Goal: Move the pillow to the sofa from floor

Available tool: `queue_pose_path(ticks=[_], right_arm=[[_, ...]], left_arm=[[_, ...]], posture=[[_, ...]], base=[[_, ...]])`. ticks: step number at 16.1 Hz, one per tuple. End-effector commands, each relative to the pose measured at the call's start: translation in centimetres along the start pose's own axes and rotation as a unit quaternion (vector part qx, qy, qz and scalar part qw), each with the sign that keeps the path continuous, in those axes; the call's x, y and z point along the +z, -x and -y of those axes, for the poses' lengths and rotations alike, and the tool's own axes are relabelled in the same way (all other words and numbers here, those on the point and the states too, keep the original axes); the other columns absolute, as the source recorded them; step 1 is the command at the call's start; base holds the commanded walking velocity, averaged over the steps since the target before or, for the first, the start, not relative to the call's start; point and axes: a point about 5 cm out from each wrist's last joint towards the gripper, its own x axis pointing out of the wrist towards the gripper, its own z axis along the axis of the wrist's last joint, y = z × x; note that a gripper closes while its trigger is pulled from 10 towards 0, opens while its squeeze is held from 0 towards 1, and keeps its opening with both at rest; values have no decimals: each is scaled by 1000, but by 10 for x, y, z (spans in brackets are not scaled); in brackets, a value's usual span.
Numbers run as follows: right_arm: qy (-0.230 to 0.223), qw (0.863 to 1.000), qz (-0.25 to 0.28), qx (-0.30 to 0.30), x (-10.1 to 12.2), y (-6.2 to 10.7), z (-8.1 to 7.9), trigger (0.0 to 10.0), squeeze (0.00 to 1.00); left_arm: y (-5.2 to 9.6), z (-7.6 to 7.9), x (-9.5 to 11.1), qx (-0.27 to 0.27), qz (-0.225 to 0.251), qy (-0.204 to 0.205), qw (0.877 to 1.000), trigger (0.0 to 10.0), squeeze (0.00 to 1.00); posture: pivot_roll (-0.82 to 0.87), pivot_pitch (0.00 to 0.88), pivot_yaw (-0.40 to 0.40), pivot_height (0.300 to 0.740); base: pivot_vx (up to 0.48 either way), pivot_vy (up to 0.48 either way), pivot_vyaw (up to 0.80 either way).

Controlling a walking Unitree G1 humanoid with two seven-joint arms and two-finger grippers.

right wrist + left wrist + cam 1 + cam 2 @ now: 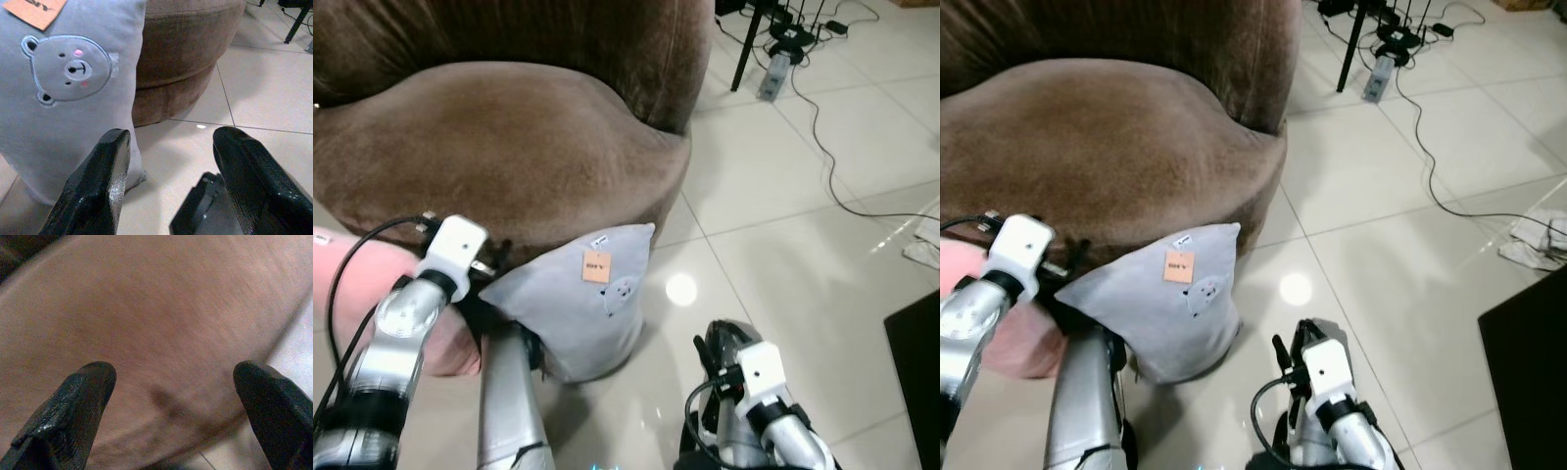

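I use the brown sofa (509, 147) as my landmark. The grey pillow (582, 304) stands upright on the tiled floor (773, 245), leaning against the sofa's front base, not on the seat. An orange tag (595, 265) hangs near its top corner, and a stitched bear face (68, 68) is on the side facing the right wrist camera.

Left gripper (171, 396): raised in front of the sofa base, just beside the pillow's top edge. In the left wrist view its jaws are spread wide, nothing between them, brown upholstery behind.

Right gripper (168, 181): low over the floor, out from the sofa front and near the pillow's lower corner. Jaws spread apart, holding nothing; the pillow sits just beyond one finger (98, 181), apart from it.

A pink cushion (372, 284) lies at the sofa base, behind my left arm. Black cables (818, 127) and a power strip (773, 76) lie on the floor well apart from the sofa.
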Motion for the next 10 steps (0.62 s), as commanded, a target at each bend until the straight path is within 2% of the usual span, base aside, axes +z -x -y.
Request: queue_pose_path(ticks=[1, 3, 4, 5, 6, 7, 10], right_arm=[[0, 1000, -5, -3, -2, 3, -1, 10000, 0], [-1, 1000, 2, -2, 2, 0, -4, 10000, 0], [-2, 1000, 3, -2, 2, 0, -5, 10000, 0], [-3, 1000, 5, -3, 2, -1, -5, 10000, 0], [-3, 1000, 5, -4, 2, -1, -4, 10000, 0], [-3, 1000, 6, -5, 2, -2, -4, 10000, 0], [0, 1000, 7, -6, 4, -1, -3, 10000, 0]], left_arm=[[-1, 8, -11, -38, -27, -7, 999, 10000, 0], [-13, 18, -13, -83, -48, -28, 995, 10000, 0], [-17, 21, -12, -89, -51, -33, 994, 10000, 0], [-27, 27, -5, -100, -50, -28, 993, 10000, 0], [-31, 28, -2, -102, -49, -28, 993, 10000, 0], [-43, 35, 8, -104, -49, -26, 993, 10000, 0], [-53, 43, 20, -104, -43, -26, 993, 10000, 0]], posture=[[-25, 171, -42, 439], [-25, 173, -41, 439], [-27, 171, -41, 439], [-33, 176, -42, 439], [-35, 176, -43, 439], [-44, 182, -48, 439], [-68, 188, -52, 439]], base=[[0, 0, 0], [0, 0, 0], [0, 0, 0], [0, 0, 0], [0, 0, 0], [0, 0, 0], [0, 0, 0]])
